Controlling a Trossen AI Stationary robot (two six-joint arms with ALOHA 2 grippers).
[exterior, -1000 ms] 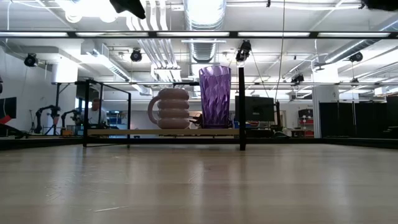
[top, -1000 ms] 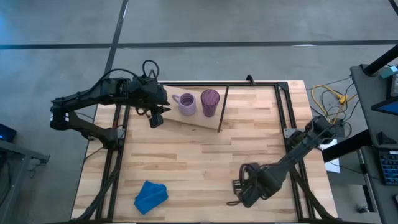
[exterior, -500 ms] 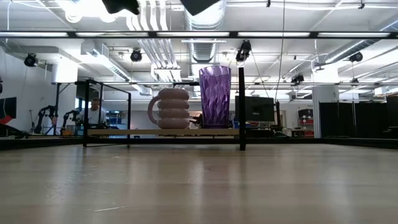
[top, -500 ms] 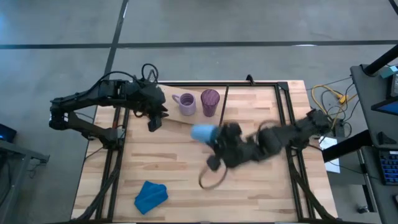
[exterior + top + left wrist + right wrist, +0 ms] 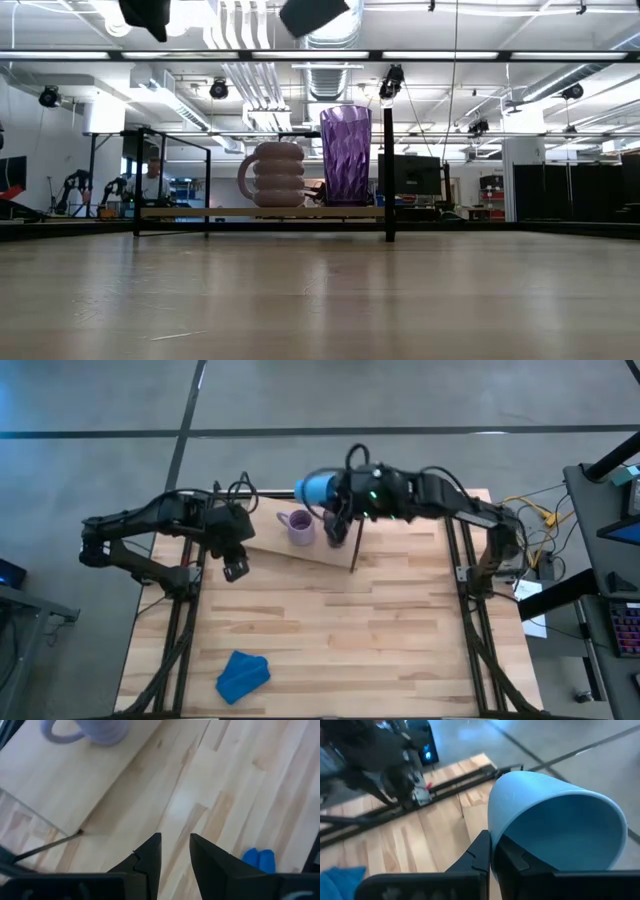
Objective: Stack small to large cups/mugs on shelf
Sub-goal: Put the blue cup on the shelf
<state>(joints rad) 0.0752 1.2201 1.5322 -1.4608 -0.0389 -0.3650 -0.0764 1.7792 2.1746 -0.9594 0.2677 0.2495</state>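
Observation:
The lavender mug (image 5: 298,527) and the purple tumbler (image 5: 338,535) stand upright on the light-wood shelf board (image 5: 300,552) at the table's far side; both also show in the low view, mug (image 5: 272,175) and tumbler (image 5: 346,155). My right gripper (image 5: 335,497) is shut on the small blue cup (image 5: 318,488), high above the shelf's far edge, over the tumbler. My left gripper (image 5: 235,568) hangs open and empty left of the shelf, near the mug (image 5: 100,727). My right gripper holds the blue cup by its wall at the rim (image 5: 492,837), one finger (image 5: 512,862) inside the cup and one (image 5: 479,855) outside. The cup is lifted clear and lies tipped on its side, its mouth turned sideways.
A crumpled blue cloth (image 5: 243,675) lies at the table's near left and shows in the left wrist view (image 5: 257,860). The shelf's black rod frame (image 5: 358,535) stands at its right end. Black table rails (image 5: 455,550) run along both sides.
My right gripper has swept from the table's near right across the middle to the far edge, rising above the shelf with the blue cup lifted clear. My left gripper has drawn back from the mug toward the table's left and near side.

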